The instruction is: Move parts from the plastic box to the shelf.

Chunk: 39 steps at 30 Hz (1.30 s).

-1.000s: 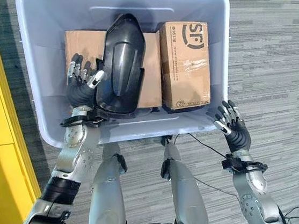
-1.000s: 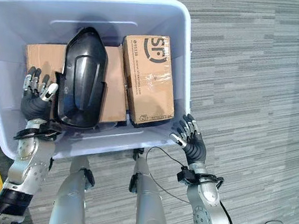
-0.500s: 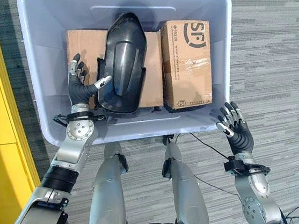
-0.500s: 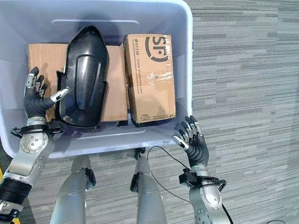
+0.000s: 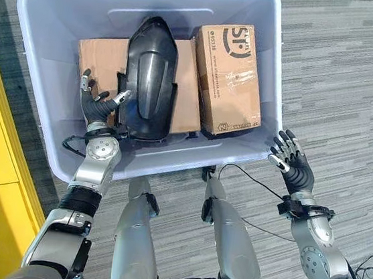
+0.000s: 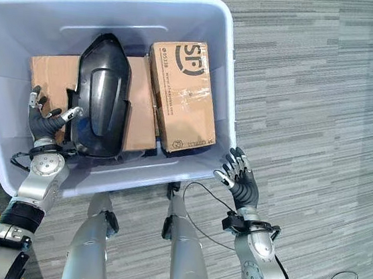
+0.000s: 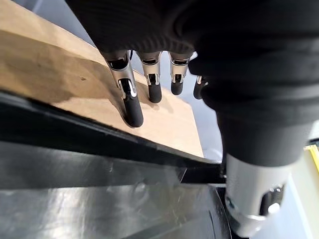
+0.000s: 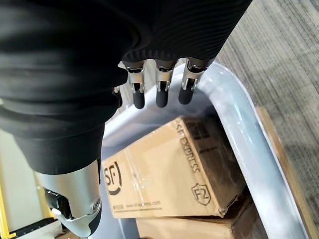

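inside the plastic box (image 5: pixel 37 89), left robot hand (image 5: pixel 97 106) splayed, seemingly touching black part (image 5: pixel 149 81); right robot hand (image 5: pixel 292 161) released.

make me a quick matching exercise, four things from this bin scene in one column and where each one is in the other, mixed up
Things:
1. black moulded part
2. printed cardboard box
3. left hand
4. right hand

Places:
A. outside the plastic box, by its near right corner
B. inside, beside the black part's left edge
C. lying on the flat cardboard box
D. inside, along the right wall

Pairs: 1-C, 2-D, 3-B, 4-A
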Tool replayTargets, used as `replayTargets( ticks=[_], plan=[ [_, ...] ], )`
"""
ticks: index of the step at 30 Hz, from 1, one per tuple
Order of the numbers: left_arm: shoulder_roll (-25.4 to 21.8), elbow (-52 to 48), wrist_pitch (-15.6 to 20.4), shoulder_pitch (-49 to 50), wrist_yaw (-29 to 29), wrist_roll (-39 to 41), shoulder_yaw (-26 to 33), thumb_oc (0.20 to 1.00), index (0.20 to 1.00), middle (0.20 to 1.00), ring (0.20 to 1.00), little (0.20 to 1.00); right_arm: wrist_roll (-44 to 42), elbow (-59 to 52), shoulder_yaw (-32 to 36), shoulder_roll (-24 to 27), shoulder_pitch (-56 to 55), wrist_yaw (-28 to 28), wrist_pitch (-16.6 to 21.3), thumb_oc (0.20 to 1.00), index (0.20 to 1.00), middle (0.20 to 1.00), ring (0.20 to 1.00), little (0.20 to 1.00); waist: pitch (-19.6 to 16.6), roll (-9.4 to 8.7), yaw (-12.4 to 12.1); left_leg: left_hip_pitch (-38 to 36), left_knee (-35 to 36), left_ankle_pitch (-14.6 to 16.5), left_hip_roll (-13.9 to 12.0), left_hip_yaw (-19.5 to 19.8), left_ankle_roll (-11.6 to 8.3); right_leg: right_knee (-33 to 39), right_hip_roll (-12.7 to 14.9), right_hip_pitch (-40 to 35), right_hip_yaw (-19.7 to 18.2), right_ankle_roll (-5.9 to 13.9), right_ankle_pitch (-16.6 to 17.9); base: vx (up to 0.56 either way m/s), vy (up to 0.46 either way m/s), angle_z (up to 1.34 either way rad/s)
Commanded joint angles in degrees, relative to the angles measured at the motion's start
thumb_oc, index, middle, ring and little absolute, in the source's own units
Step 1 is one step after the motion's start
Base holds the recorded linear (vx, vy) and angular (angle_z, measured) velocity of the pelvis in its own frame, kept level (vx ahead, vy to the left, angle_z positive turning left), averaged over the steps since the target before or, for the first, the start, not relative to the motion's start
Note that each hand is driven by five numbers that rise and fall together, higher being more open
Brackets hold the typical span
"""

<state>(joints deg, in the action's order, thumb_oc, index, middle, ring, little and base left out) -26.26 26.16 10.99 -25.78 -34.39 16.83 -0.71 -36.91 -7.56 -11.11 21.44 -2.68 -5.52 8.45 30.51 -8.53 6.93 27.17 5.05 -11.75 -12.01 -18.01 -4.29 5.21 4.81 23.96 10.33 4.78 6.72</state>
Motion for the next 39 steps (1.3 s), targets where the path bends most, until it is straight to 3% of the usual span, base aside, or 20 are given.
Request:
replayTargets(
  ticks=[1, 5, 9, 15, 20, 30, 39],
  plan=[
    [-1.27, 8.13, -1.91, -1.47, -0.19, 5.43, 1.09, 1.000, 1.000, 1.000, 1.000, 1.000, -0.84, -1.89, 1.64, 1.81, -0.05, -0.92, 2.84, 1.000, 1.000, 1.000, 1.000, 1.000, -0.72, -3.81, 1.04, -3.30, -0.43, 1.59, -5.22, 3.27, -5.66, -2.52, 5.90, -0.84, -0.35, 6.42, -0.01, 0.00, 0.000, 0.00],
    [-2.46, 12.28, -3.35, -4.66, 0.62, 5.91, -0.45, 1.000, 1.000, 1.000, 1.000, 1.000, -0.89, -2.24, 0.90, 2.40, 0.01, -1.29, 2.60, 1.000, 1.000, 1.000, 1.000, 1.000, -0.72, -4.05, 1.57, -2.87, -0.44, 1.56, -5.10, 3.19, -5.63, -2.57, 5.82, -0.29, -0.39, 6.48, 0.22, 0.00, 0.000, 0.00],
    [-3.82, 14.37, -6.03, -9.28, 2.43, -0.98, -5.91, 1.000, 1.000, 1.000, 1.000, 1.000, -0.81, -2.16, 1.20, 2.94, -0.04, -0.70, 2.72, 1.000, 1.000, 1.000, 1.000, 1.000, -0.72, -4.22, 2.34, -2.24, -0.43, 1.49, -4.90, 3.10, -5.49, -2.57, 5.83, 0.41, -0.59, 6.58, 0.45, 0.00, 0.009, 0.02],
    [-3.27, 12.76, -8.95, -13.42, 2.80, -10.37, -12.55, 1.000, 1.000, 1.000, 1.000, 1.000, -0.63, -1.50, 1.34, 3.09, 0.48, -0.06, 2.58, 1.000, 1.000, 1.000, 1.000, 1.000, -0.72, -4.25, 2.81, -2.05, -0.47, 1.53, -4.79, 3.20, -5.32, -2.69, 5.86, 0.80, -0.82, 6.68, 0.58, 0.00, 0.000, 0.00],
    [-2.88, 8.27, -9.06, -13.77, 3.09, -15.34, -15.14, 1.000, 1.000, 1.000, 1.000, 1.000, -0.79, -1.27, 2.15, 2.87, 0.96, 0.06, 2.88, 1.000, 1.000, 1.000, 1.000, 1.000, -0.72, -4.21, 2.76, -2.05, -0.40, 1.68, -4.85, 3.12, -5.28, -2.66, 5.72, 0.88, -0.89, 6.76, 0.56, 0.00, 0.000, 0.00],
    [-1.28, -4.02, -5.82, -4.02, 5.08, -11.16, -10.36, 1.000, 1.000, 1.000, 1.000, 1.000, -0.32, -1.44, 3.59, 2.22, 1.12, 0.01, 2.52, 1.000, 1.000, 1.000, 1.000, 1.000, -0.72, -3.03, 1.64, -2.28, -0.26, 2.13, -4.74, 3.15, -5.14, -2.59, 5.62, 0.74, -0.86, 6.53, 0.22, 0.00, -0.001, -0.01],
    [1.24, -15.57, -1.96, 5.30, 9.60, -0.50, -7.75, 1.000, 1.000, 1.000, 1.000, 1.000, 0.12, -2.61, 4.27, 1.98, 0.08, -0.10, 1.79, 1.000, 1.000, 1.000, 1.000, 1.000, -0.72, -1.66, 0.13, -3.00, -0.05, 2.64, -4.19, 3.63, -4.88, -2.35, 6.21, -0.38, -0.03, 6.33, -0.02, 0.00, 0.000, 0.00]
  ],
)
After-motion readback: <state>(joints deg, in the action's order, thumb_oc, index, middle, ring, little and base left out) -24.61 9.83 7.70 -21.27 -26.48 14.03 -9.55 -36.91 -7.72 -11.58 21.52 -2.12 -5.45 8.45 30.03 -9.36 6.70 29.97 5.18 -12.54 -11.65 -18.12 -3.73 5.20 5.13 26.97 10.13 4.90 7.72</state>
